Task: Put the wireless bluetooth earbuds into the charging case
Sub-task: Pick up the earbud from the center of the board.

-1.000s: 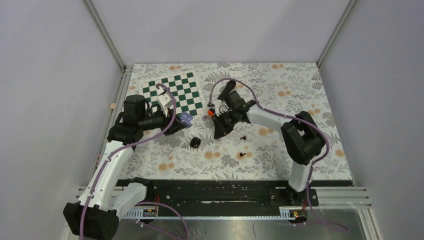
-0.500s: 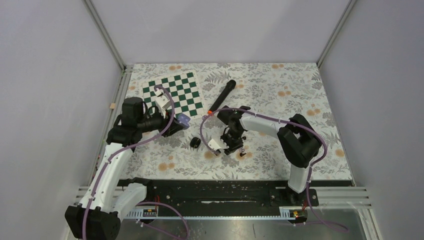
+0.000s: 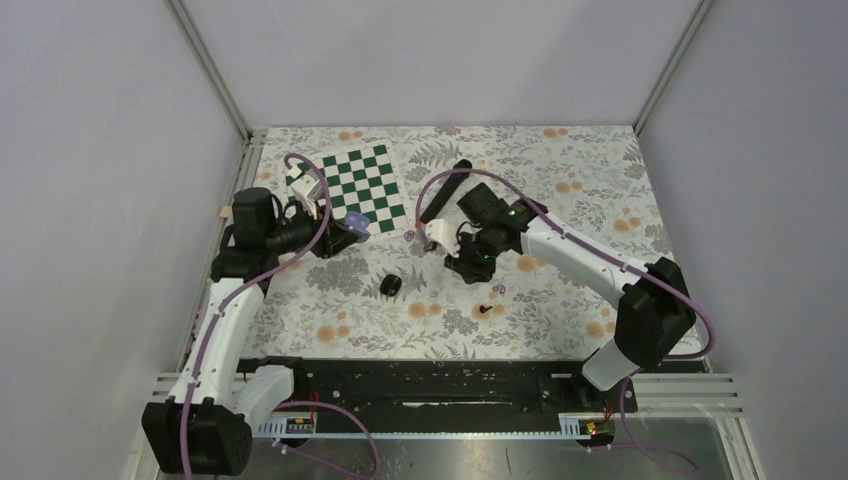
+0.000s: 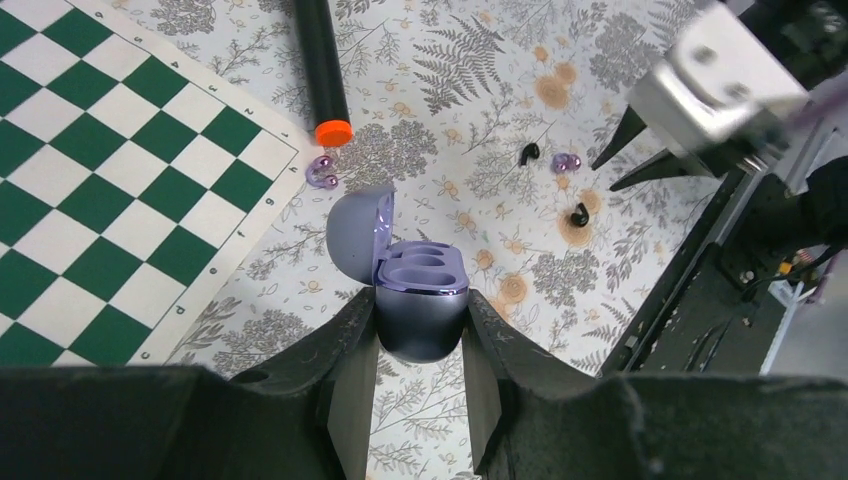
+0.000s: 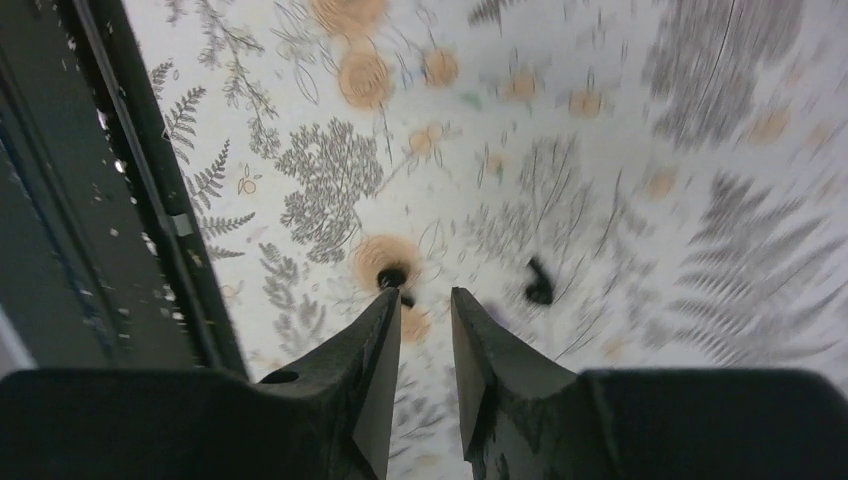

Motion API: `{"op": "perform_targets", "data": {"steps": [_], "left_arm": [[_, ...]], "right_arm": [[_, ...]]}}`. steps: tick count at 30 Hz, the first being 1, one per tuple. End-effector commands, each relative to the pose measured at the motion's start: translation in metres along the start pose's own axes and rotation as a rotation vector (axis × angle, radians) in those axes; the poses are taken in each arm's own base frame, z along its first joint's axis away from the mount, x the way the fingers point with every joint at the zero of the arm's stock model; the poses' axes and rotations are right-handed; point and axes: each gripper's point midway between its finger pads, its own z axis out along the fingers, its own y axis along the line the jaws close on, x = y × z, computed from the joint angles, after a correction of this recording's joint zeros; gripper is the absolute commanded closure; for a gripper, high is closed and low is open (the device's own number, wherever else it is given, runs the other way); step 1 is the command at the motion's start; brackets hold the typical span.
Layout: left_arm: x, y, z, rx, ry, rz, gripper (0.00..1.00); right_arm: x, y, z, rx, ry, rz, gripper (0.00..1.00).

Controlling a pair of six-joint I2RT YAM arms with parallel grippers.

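Observation:
My left gripper (image 4: 420, 300) is shut on the open pale purple charging case (image 4: 421, 285), held above the table near the chessboard corner (image 3: 352, 224); both its wells are empty. One purple earbud (image 4: 321, 172) lies by the marker's orange tip, and another (image 4: 566, 162) lies beside a black earbud (image 4: 529, 152). A second black earbud (image 4: 579, 213) lies nearer the front. My right gripper (image 3: 468, 268) hovers over these buds, jaws a narrow gap apart and empty. In the blurred right wrist view it (image 5: 425, 300) has one black bud (image 5: 392, 278) at its left fingertip and the other (image 5: 538, 283) to the right.
A black marker (image 3: 445, 190) with an orange tip lies behind the right gripper. A green chessboard (image 3: 348, 184) lies at the back left. A small round black object (image 3: 390, 286) sits between the arms. The black front rail (image 5: 130, 180) is close to the right gripper.
My right arm moved a little to the right, rose and turned over the buds. My left arm drew slightly back with the purple case.

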Motion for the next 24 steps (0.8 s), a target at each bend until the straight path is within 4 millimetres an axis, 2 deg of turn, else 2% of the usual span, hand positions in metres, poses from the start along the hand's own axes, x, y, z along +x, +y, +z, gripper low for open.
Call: {"op": "perform_targets", "data": {"steps": [1,3,7,9,13,18,24], "left_arm": [[-0.02,-0.001,0.005,0.009,-0.065,-0.03,1.0],[-0.019,-0.004,0.005,0.018,-0.059,-0.035,1.0],[-0.012,-0.006,0.003,0.024,-0.022,-0.016,1.0],[-0.009,-0.006,0.003,0.023,-0.012,-0.006,1.0],[-0.009,-0.006,0.002,0.017,-0.007,0.0,1.0],[-0.007,-0.006,-0.001,0.004,0.003,0.017,1.0],[-0.002,-0.007,-0.003,-0.002,0.013,0.017,1.0]], "right_arm": [[0.064,0.02,-0.01,-0.011,0.191,0.66,0.68],[0.078,0.019,-0.013,-0.017,0.193,0.73,0.69],[0.094,-0.005,-0.019,0.017,0.217,0.642,0.73],[0.101,-0.018,-0.016,0.029,0.238,0.588,0.72],[0.119,-0.03,-0.001,-0.005,0.321,0.531,0.71],[0.126,-0.037,0.015,-0.052,0.344,0.623,0.7],[0.128,-0.05,0.022,-0.056,0.345,0.706,0.72]]}}
